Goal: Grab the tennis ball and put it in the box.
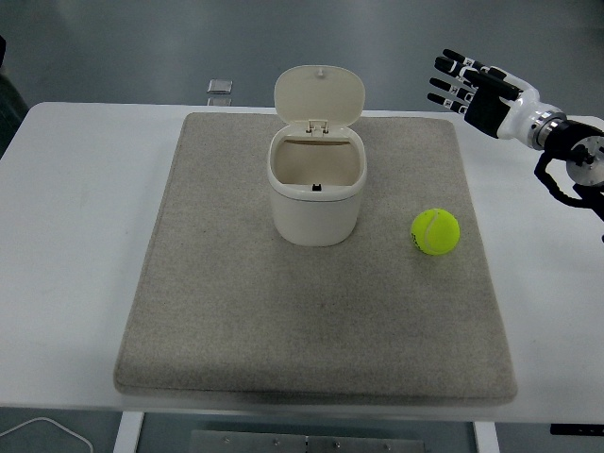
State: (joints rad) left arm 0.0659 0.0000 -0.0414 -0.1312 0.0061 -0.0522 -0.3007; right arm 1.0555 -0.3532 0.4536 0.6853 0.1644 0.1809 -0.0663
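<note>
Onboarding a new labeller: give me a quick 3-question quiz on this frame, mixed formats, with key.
1. True or false: the tennis ball already lies inside the box.
2. Multiple choice: the box's lid is A) shut, B) flipped up and open, C) lying on the mat.
3. Fill in: the right hand hangs above the table's far right corner, fingers ____ and holding nothing.

Key:
1. False; it sits on the grey mat, to the right of the box.
2. B
3. spread
</note>
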